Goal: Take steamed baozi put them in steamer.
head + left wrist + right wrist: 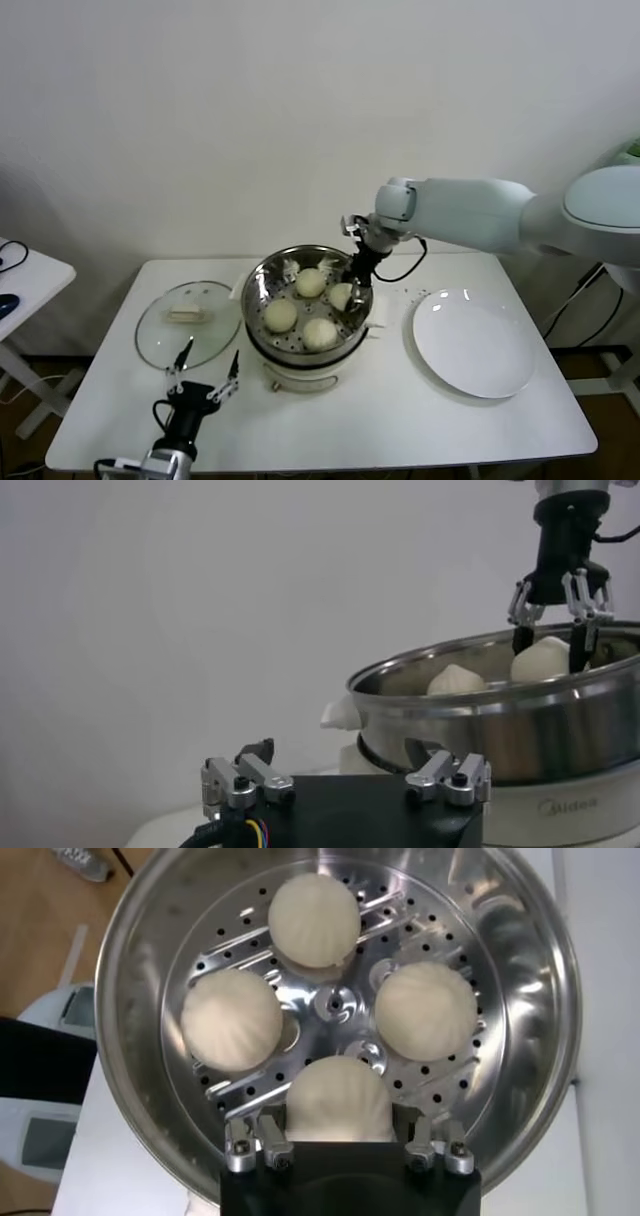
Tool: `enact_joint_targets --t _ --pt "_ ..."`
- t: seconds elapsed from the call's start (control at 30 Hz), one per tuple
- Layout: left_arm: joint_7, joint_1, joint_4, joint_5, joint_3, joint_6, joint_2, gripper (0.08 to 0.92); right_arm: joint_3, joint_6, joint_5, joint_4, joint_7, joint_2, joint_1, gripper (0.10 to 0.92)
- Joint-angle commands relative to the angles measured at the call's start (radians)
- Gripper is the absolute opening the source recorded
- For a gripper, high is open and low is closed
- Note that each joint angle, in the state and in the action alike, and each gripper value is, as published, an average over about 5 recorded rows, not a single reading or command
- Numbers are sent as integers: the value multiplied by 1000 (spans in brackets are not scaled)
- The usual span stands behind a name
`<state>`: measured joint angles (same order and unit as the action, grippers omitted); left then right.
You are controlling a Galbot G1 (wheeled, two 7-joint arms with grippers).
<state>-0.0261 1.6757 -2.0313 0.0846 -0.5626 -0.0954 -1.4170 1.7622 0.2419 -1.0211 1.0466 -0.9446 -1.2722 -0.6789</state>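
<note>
Left gripper (205, 375), fingers spread wide, waits in front of the steamer (262, 275). Right gripper (349, 291) clasps the fourth bun (340, 296) inside the steamer, beside three others. Placing step; next comes release, then lifting clear.

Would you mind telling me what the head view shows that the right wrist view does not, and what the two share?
Only the head view shows the glass lid, the bare white plate and the open left gripper near the table's front edge. Both views show the steamer's perforated floor. Both show four baozi in the steamer, the right gripper closed on one.
</note>
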Motion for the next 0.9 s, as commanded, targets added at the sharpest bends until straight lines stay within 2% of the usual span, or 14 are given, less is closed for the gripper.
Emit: enact_joint_targets --t 0.03,0.3,0.57,0.9 --pt "-1 -2 5 1 1 -1 0 823 5 -1 19 -16 0 -7 14 679" --pt "0 -3 8 1 1 -1 0 823 1 -6 29 -19 10 -10 24 689" --pt "0 -1 9 2 1 -3 -1 823 -16 -7 24 -22 5 -14 22 815" --pt "1 -1 5 3 2 -2 -1 823 -65 -2 -76 35 33 23 -39 823"
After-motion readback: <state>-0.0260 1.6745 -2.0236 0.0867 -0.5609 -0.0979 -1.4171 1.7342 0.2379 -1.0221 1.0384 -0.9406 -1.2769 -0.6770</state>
